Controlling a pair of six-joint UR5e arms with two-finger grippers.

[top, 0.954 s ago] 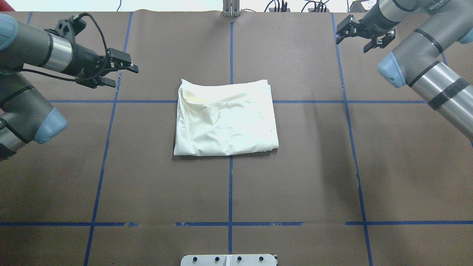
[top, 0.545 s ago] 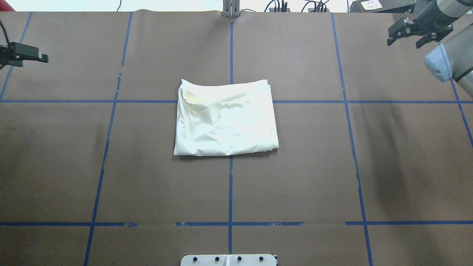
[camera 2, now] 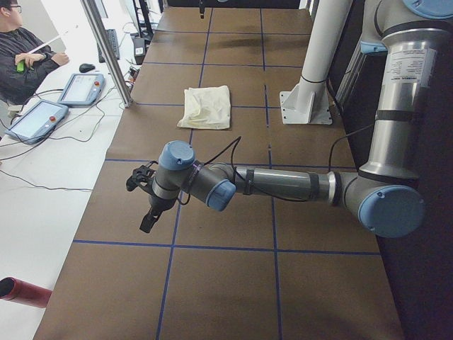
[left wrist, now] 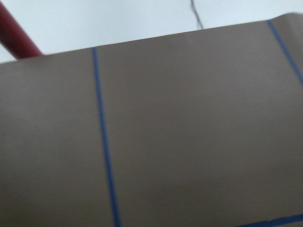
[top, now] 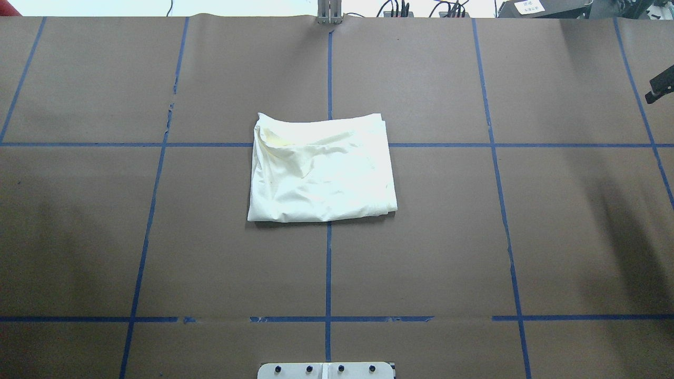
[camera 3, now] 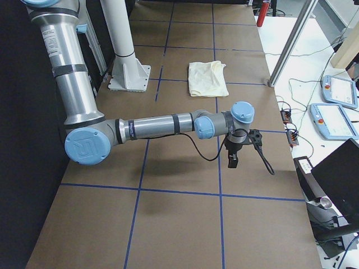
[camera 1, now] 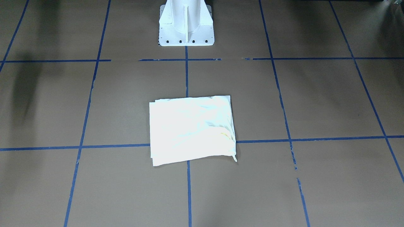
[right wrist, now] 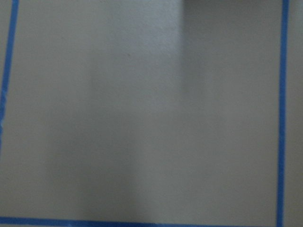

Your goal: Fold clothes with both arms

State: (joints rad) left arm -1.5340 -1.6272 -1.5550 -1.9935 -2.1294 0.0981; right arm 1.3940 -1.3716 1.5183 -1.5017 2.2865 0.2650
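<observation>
- Left claw (camera 2: 144, 202), right claw (camera 3: 240, 148): near opposite bench ends; apart or together, I cannot tell.
- Shirt (top: 321, 168), folded mid-bench: my stray sweep could drag its layers open.

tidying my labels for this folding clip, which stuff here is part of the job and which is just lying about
Part of the job: folded cream shirt; left arm's end effector; right arm's end effector.

Just lying about: white pedestal base; teach pendants; red cylinder; person beside the table.
</observation>
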